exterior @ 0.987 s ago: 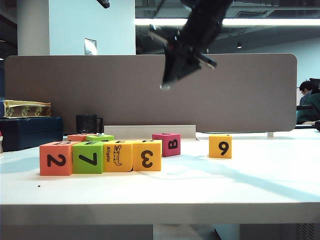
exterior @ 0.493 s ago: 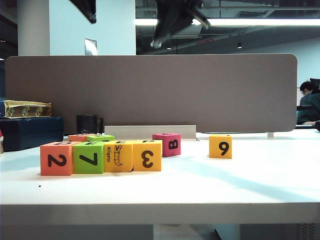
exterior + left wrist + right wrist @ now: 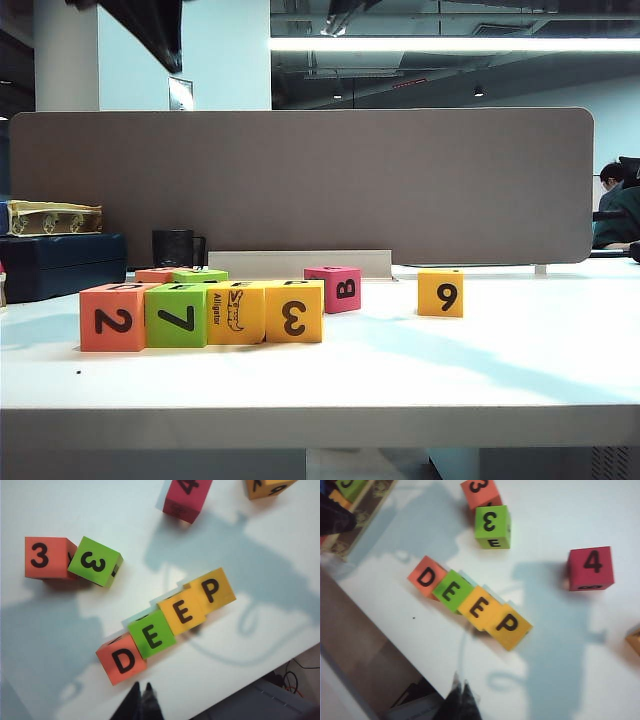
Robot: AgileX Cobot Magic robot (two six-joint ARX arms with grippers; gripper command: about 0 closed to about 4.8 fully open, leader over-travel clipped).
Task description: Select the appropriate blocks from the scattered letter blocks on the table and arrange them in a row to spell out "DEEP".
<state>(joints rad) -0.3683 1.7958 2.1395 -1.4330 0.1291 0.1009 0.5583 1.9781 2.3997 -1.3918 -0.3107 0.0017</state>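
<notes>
Four blocks stand touching in a row on the white table. Their front faces show a salmon 2, green 7, yellow alligator and yellow 3. From above their tops read D, E, E, P, also D, E, E, P. My left gripper hangs high above the table near the D block, shut and empty. My right gripper hovers high near the front edge, shut and empty.
A pink B block and a yellow 9 block stand to the right of the row. A salmon cube and a green cube, both marked 3, sit behind it. A dark box and a black mug stand at the back left.
The right arm has risen almost out of the top of the exterior view. The left arm has come into view at the upper left. The blocks have not moved.
</notes>
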